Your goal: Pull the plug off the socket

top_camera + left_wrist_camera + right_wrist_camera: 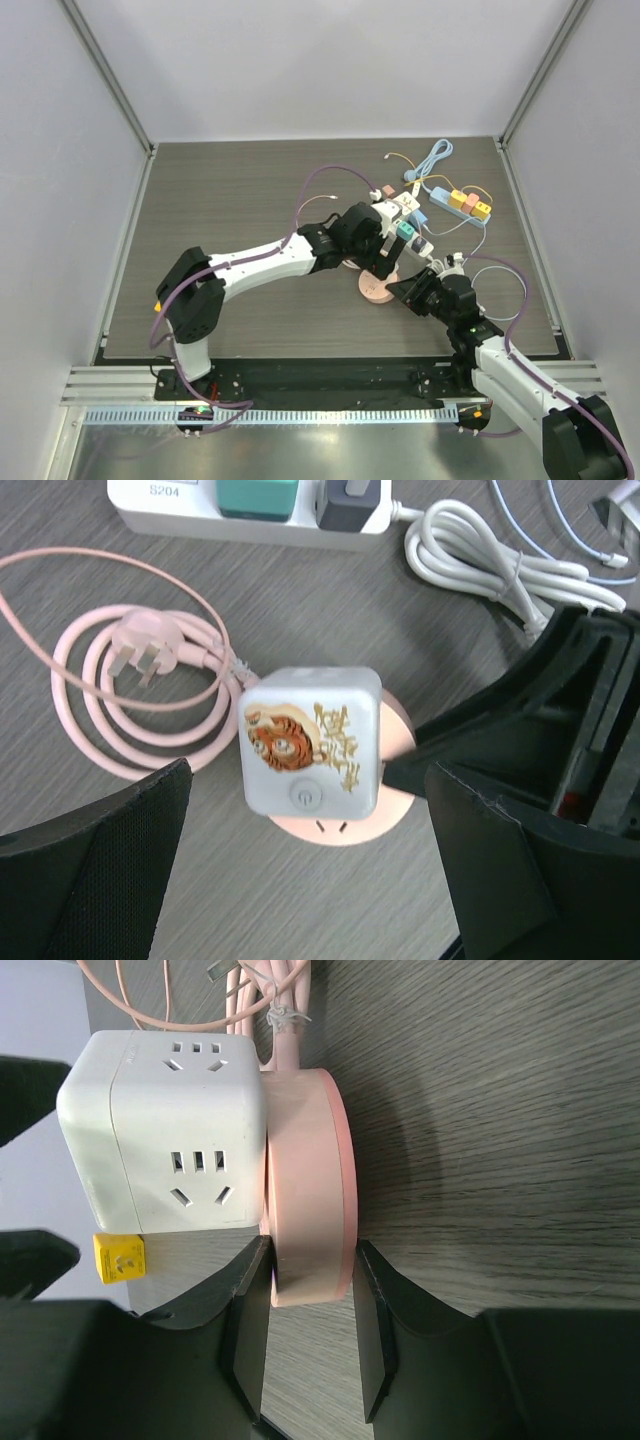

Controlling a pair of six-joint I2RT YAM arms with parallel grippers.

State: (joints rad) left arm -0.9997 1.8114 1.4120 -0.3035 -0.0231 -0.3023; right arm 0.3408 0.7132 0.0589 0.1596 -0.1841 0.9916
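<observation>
A white cube plug [312,740] with a tiger picture sits plugged on a round pink socket [345,832]. My left gripper [308,820] is open, its black fingers [100,865] wide apart on either side of the cube and not touching it. In the right wrist view the cube [165,1135] stands on the pink socket [310,1160], and my right gripper [310,1295] is shut on the socket's rim, one finger [245,1325] on each flat face. From above, the left gripper [385,255] covers the cube and the right gripper [405,290] meets the socket [374,289].
The socket's pink cord and plug [140,670] lie coiled to the left. A white power strip [250,515] with a teal and a dark plug and a bundled white cable [480,560] lie behind. A blue strip with coloured adapters [462,203] is at the back right.
</observation>
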